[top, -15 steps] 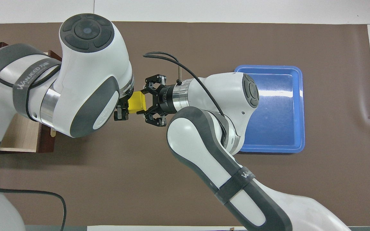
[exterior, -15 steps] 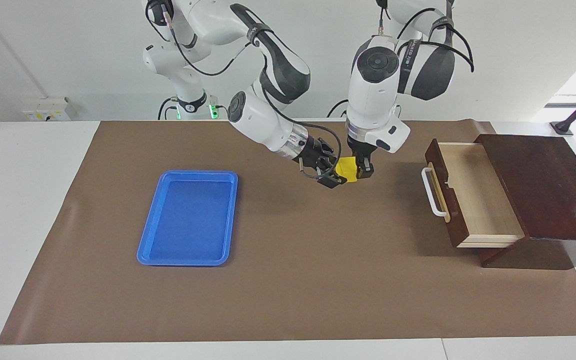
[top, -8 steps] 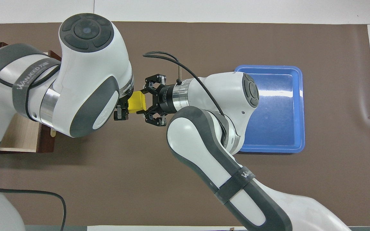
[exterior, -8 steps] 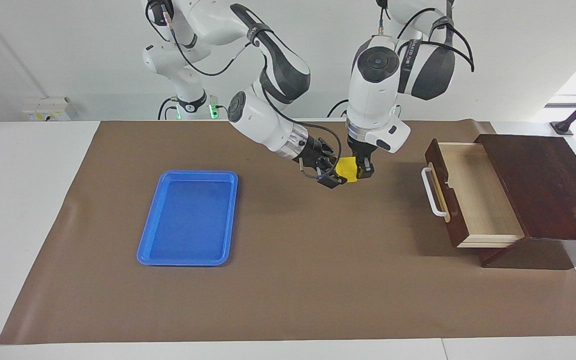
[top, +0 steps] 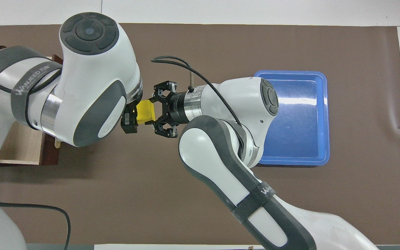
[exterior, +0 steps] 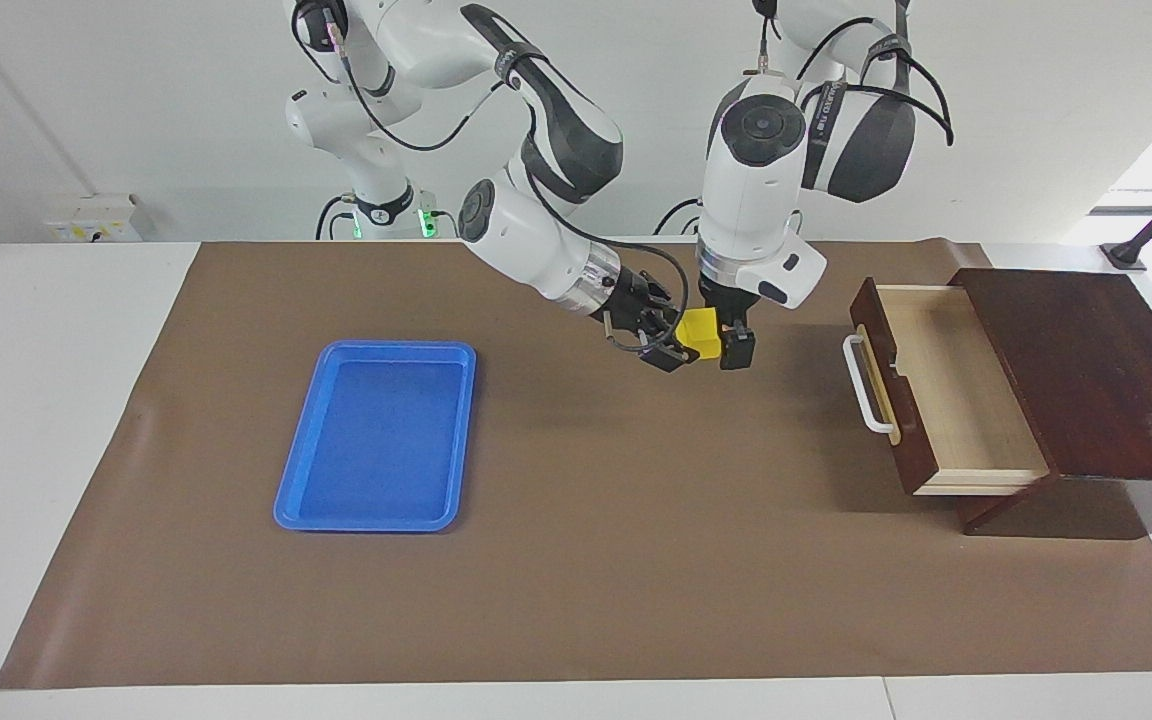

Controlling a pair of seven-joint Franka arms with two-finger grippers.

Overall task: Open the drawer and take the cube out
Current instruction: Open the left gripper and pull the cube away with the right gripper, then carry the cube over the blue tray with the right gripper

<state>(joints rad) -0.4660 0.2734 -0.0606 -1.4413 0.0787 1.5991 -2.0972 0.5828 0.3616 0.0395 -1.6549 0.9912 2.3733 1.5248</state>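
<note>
Facing view, centre frame: the right hand (exterior: 676,345) grips the glossy yellow cube (exterior: 701,333) above the brown-papered table (exterior: 576,560), while the left hand (exterior: 726,345) stands open around it. At right, the dark wooden drawer (exterior: 921,390) is pulled out.

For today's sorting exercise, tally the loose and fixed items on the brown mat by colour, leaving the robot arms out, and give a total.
Yellow: 1, the cube held in the air between the two grippers.
Blue: 1, the tray.
Dark brown: 1, the drawer, pulled open from its box.
Total: 3
</note>
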